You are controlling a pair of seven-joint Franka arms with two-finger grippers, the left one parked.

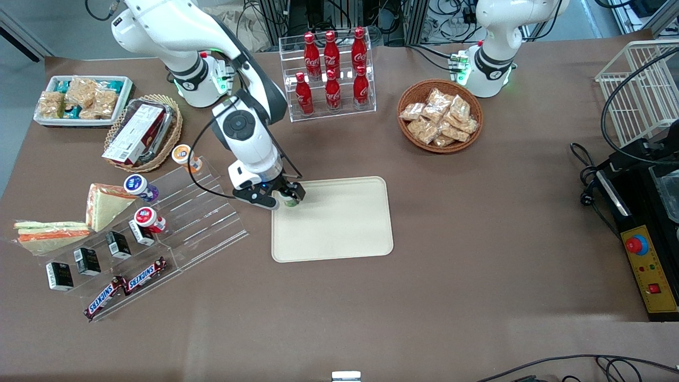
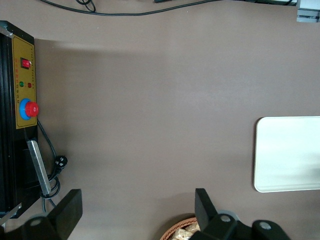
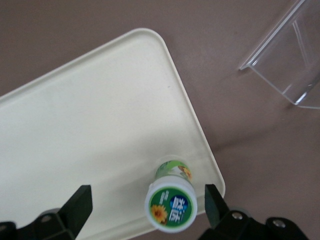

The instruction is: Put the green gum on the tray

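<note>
The green gum [image 1: 290, 200] [image 3: 171, 207] stands upright on the tray [image 1: 339, 223] [image 3: 90, 125], its white lid with the green label facing up. It sits just inside the tray corner that lies toward the working arm's end of the table and farther from the front camera. My gripper [image 1: 289, 197] [image 3: 147, 196] hangs over that corner, open. Its black fingers [image 3: 80, 200] straddle the bottle with a gap on each side, touching nothing. One edge of the tray [image 2: 290, 150] also shows in the left wrist view.
A clear acrylic stand [image 1: 185, 223] [image 3: 290, 65] next to the tray carries an orange-lidded bottle [image 1: 183, 155], other small bottles and snack bars. Farther from the camera are a cola rack [image 1: 329, 69] and a snack basket [image 1: 440, 114]. A control box [image 1: 650, 276] lies toward the parked arm's end.
</note>
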